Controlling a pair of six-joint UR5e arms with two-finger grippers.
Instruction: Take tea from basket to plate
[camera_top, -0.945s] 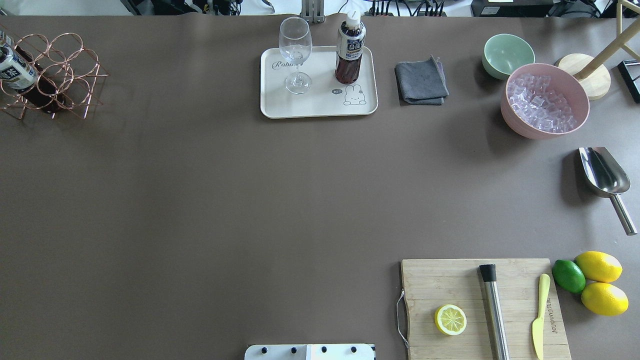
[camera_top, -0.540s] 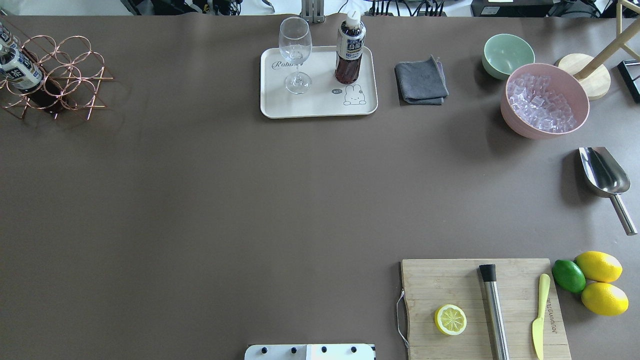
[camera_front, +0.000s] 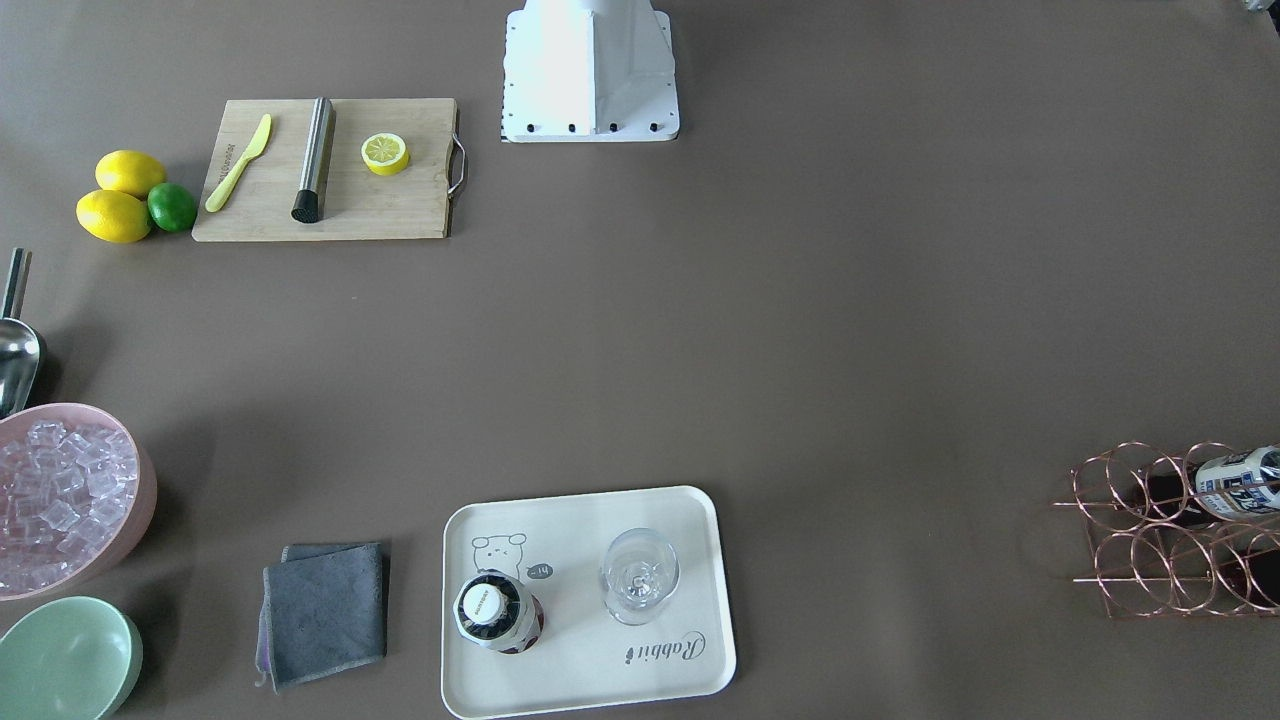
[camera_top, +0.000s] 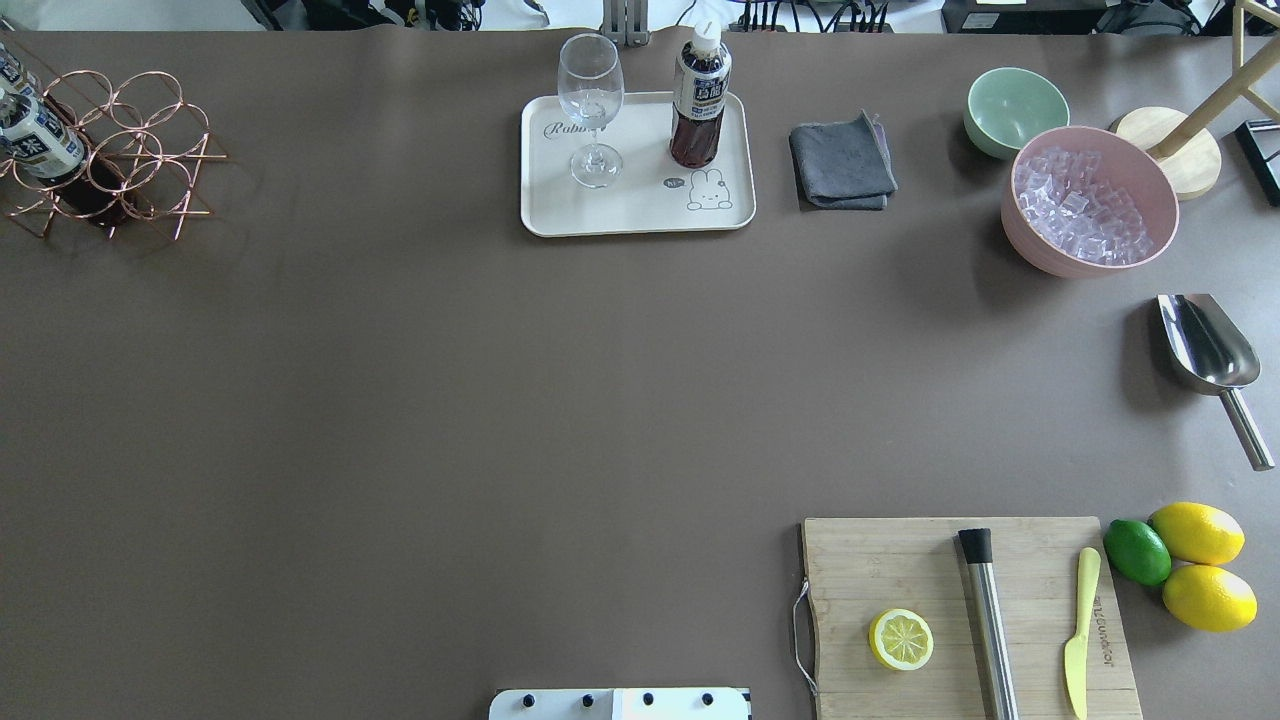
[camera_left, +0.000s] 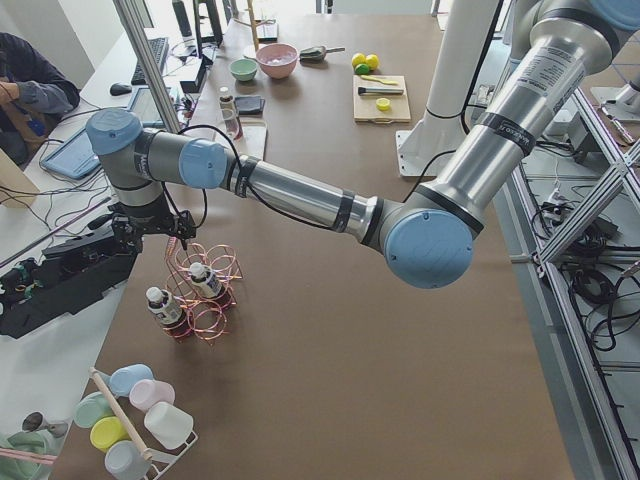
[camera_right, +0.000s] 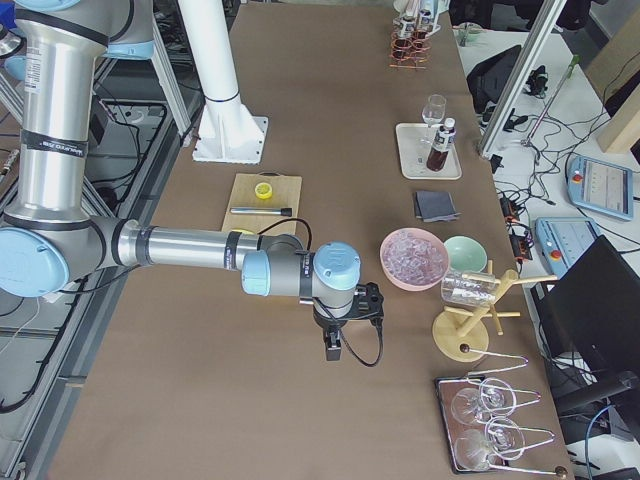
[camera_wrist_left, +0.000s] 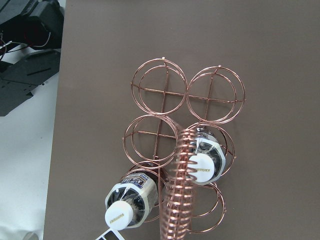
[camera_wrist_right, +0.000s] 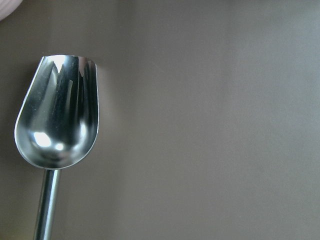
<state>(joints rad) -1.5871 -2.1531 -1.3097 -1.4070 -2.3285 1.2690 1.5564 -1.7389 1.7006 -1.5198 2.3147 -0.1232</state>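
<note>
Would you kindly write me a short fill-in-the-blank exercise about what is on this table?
The basket holds ___ bottles.
On the plate, the tea stands beside a stemmed ___.
The pink bowl is full of ___.
The cut fruit on the cutting board is a ___.
Missing words: two; glass; ice; lemon.

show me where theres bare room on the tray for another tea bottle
The tray is bare along its robot-side strip, in front of the glass and the bottle, which crowd its far half. Left of the tray, open table runs to the basket; right, the cloth sits close.
</note>
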